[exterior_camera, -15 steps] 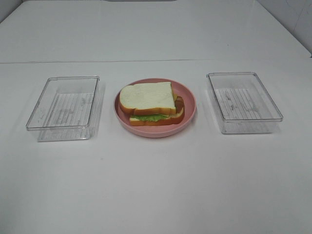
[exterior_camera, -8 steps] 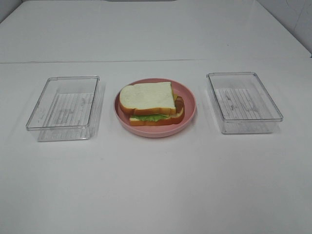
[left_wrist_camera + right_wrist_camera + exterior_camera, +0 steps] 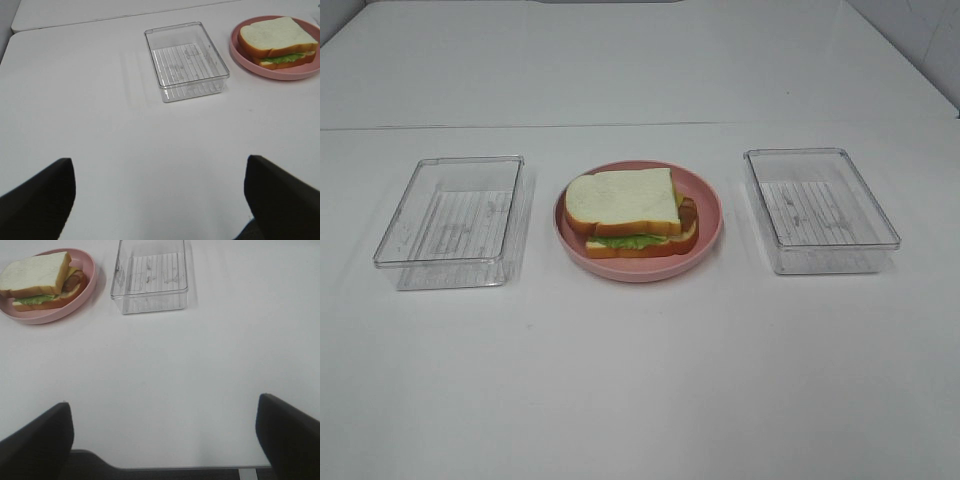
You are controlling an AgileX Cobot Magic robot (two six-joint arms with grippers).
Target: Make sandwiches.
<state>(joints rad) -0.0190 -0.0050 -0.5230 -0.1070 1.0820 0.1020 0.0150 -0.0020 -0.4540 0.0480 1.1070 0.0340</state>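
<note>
The high view is showing the whole layout, but no arm and no pincer is appearing in it. The sandwich [image 3: 631, 213] is lying on a pink plate [image 3: 708, 207] in the middle of the white counter [image 3: 640, 380]. The left clear box [image 3: 450, 220] is standing to the left of the plate, and the right clear box [image 3: 820, 208] is standing to the right; both are a little apart from the plate.

The left wrist view is giving what the high view is missing: the left pincer [image 3: 160, 200] with its two dark fingers [image 3: 37, 202] standing far apart and nothing between them. It is hovering over bare counter, well apart from the left clear box [image 3: 186, 60], and it is pointing toward that box. The sandwich [image 3: 277, 42] is sitting at the edge of this view.

The right wrist view is showing the right pincer [image 3: 165, 437], also spread wide and holding nothing, over the near edge of the counter. Only here the brown meat strip [image 3: 75, 282] and the yellow cheese are showing clearly at the side of the sandwich [image 3: 40, 280], under the top slice, with green lettuce lower.
</note>
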